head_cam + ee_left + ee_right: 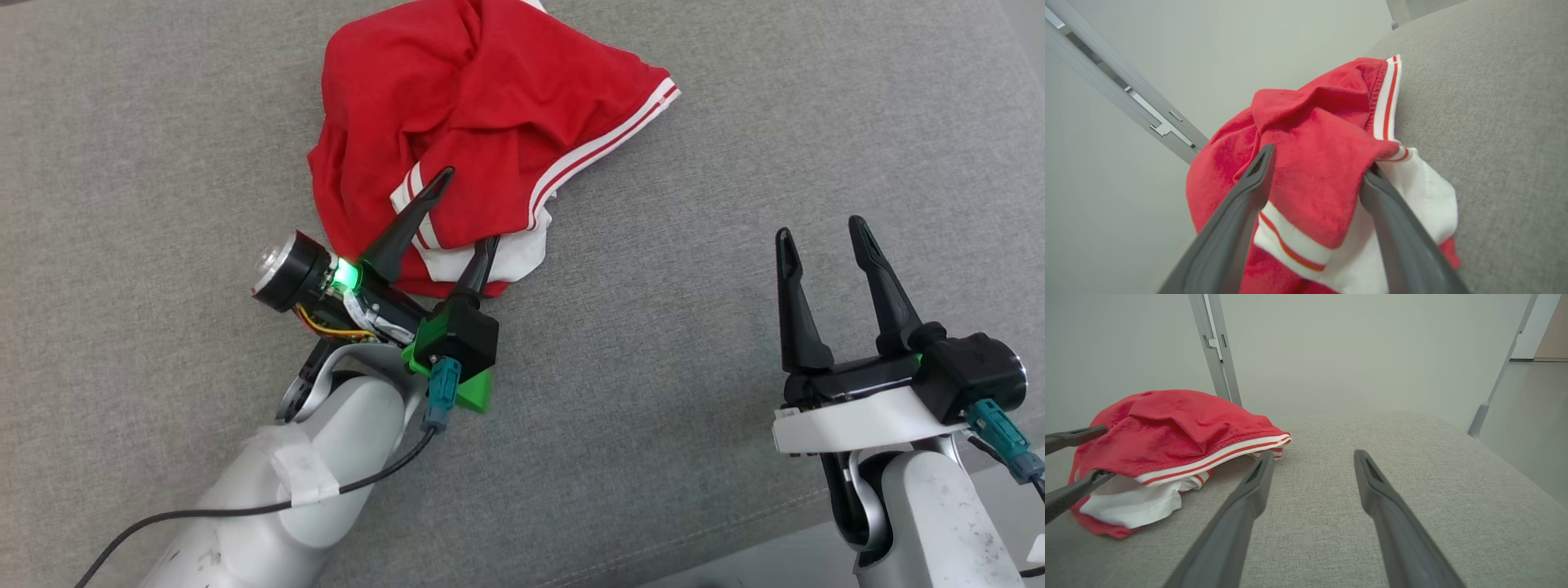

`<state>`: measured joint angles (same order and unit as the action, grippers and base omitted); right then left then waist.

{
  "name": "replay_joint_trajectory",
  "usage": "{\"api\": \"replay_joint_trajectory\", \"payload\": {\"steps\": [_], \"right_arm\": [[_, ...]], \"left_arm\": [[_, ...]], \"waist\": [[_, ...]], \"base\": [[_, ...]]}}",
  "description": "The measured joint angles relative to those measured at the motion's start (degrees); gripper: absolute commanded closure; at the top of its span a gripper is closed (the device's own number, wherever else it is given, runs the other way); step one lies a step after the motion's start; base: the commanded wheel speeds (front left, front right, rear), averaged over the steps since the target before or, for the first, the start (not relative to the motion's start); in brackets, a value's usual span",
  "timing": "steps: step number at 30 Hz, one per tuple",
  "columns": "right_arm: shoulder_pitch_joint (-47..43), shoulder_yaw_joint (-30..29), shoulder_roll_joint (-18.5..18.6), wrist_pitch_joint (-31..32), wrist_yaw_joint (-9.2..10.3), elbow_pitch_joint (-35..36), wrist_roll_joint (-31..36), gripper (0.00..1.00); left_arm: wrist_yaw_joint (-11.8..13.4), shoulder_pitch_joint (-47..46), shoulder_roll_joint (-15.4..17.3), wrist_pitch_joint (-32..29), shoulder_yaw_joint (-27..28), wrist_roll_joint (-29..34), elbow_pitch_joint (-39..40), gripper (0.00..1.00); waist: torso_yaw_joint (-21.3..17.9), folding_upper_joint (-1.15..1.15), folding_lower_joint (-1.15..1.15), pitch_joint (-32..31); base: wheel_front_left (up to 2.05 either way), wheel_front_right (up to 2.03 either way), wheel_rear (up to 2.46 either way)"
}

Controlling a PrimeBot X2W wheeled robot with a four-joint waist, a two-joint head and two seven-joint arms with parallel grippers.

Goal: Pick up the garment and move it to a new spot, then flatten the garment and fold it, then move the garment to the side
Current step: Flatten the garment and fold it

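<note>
1. The garment (482,122) is a red piece with white striped trim and a white inner layer. It's crumpled in a heap on the grey cushion (163,163), at about 12 o'clock in my head view.
2. My read on handling: it's soft, light and limp. It'll sag and drape the moment it lifts, and loose layers can slide off each other, so a shallow pinch may bring up one layer only.
3. The best hold, I'd say, is the heap's near edge at its 6 o'clock. There the striped hem folds over the white cloth, so it's thicker and less likely to slip.
4. The left gripper (469,206) comes in from 7 o'clock with its jaws spread wide, straddling exactly that fold. In the left wrist view, one finger lies over the red cloth and the other tucks against the white layer under the hem. It's touching the cloth, but nothing is pinched yet.
5. The right gripper (821,227) sits at 4 o'clock, jaws wide and empty over bare cushion. It's well apart from the garment, which shows at 9 o'clock in the right wrist view.
6. I'd want a deep bite before closing.
</note>
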<state>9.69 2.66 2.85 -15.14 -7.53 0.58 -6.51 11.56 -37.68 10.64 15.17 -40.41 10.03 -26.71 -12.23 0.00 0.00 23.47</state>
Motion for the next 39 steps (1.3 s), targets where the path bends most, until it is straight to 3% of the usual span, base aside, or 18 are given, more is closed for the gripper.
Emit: {"api": "replay_joint_trajectory", "payload": {"steps": [6, 14, 20, 25, 31, 34, 39], "right_arm": [[0.2, 0.4, 0.0, 0.0, -0.01, -0.4, -0.9, 0.0], [0.4, 1.9, 0.0, 0.0, 0.0, -1.2, -3.3, 0.0], [0.4, 2.6, 0.0, 0.0, 0.0, -1.6, -5.0, 0.0], [-0.1, 2.4, 0.0, 0.0, 0.0, -2.1, -5.0, 0.0], [-0.3, 1.5, 0.0, 0.0, 0.0, -2.0, -4.4, 0.0], [-0.5, 1.0, 0.0, 0.0, 0.0, -1.8, -3.7, 0.0], [-1.3, -0.1, 0.0, 0.0, 0.0, -1.9, -2.6, 0.0]], "left_arm": [[-3.0, -2.9, 0.3, 0.0, -1.6, -3.1, -0.5, 1.0], [-14.5, -12.5, -4.7, -3.4, 2.5, -15.9, -2.7, 1.0], [-17.6, -27.7, -6.6, -9.5, 6.2, -22.5, -1.4, 1.0], [-17.4, -39.1, -7.6, -11.2, 9.6, -30.3, 0.1, 1.0], [-9.8, -43.6, -7.9, -8.4, 12.0, -44.0, 1.8, 1.0], [-7.9, -37.5, -7.9, -7.5, 12.6, -48.4, 0.9, 1.0], [-6.7, -17.9, -6.3, -6.5, 14.6, -53.8, -0.3, 1.0]], "waist": [[-1.1, 0.0, 0.0, -0.5], [-3.6, 0.0, 0.0, -2.1], [-6.4, 0.0, 0.0, -3.3], [-8.3, 0.0, 0.0, -4.8], [-7.9, 0.0, 0.0, -6.6], [-6.4, 0.0, 0.0, -6.9], [-3.2, 0.0, 0.0, -7.5]], "base": [[0.0, 0.0, 0.0], [0.0, 0.0, 0.0], [0.0, 0.0, 0.0], [0.0, 0.0, 0.0], [0.0, 0.0, 0.0], [0.0, 0.0, 0.0], [0.0, 0.0, 0.0]]}}
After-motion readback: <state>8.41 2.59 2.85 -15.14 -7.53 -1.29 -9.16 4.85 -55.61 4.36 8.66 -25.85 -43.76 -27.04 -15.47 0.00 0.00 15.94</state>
